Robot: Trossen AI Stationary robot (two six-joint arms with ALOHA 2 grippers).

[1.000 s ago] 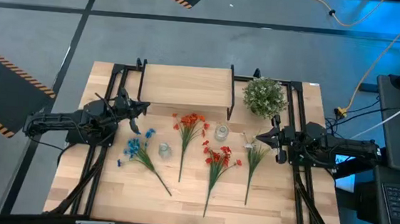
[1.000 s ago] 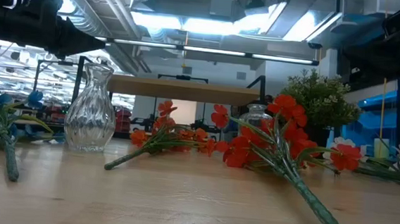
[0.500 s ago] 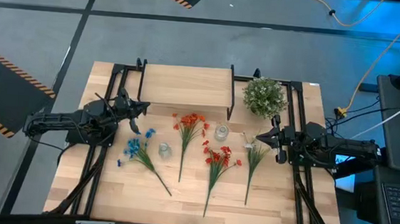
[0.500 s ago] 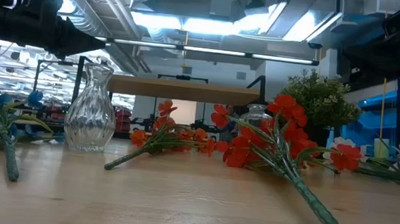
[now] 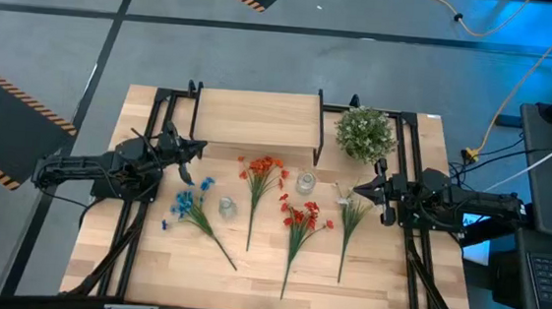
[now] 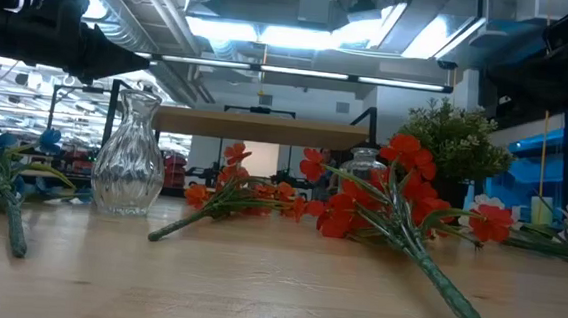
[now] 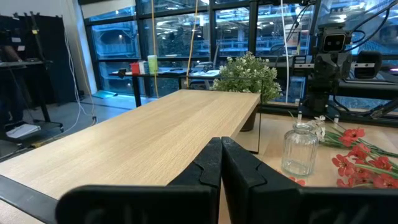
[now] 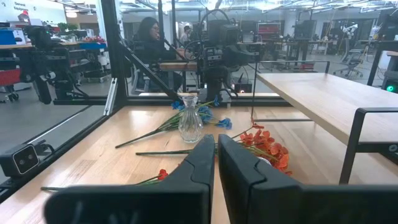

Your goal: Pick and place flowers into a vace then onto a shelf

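Four sprigs lie flat on the tabletop: blue flowers (image 5: pixel 189 207), orange-red flowers (image 5: pixel 261 175), red flowers (image 5: pixel 300 219) and small white flowers (image 5: pixel 350 212). A fluted clear vase (image 5: pixel 226 208) (image 6: pixel 129 155) stands between the blue and orange-red sprigs. A small glass jar (image 5: pixel 305 183) stands farther back. The shelf (image 5: pixel 256 118) stands on black legs at the far edge. My left gripper (image 5: pixel 191 158) hovers shut near the shelf's left end. My right gripper (image 5: pixel 360 193) hovers shut beside the white sprig's head. Neither one touches a thing.
A round bushy green plant (image 5: pixel 365 133) stands at the shelf's right end, just beyond my right gripper. Black frame rails run along the table's left and right sides. Bare wood lies toward the near edge, below the stems. A person (image 8: pixel 149 37) sits in the room beyond.
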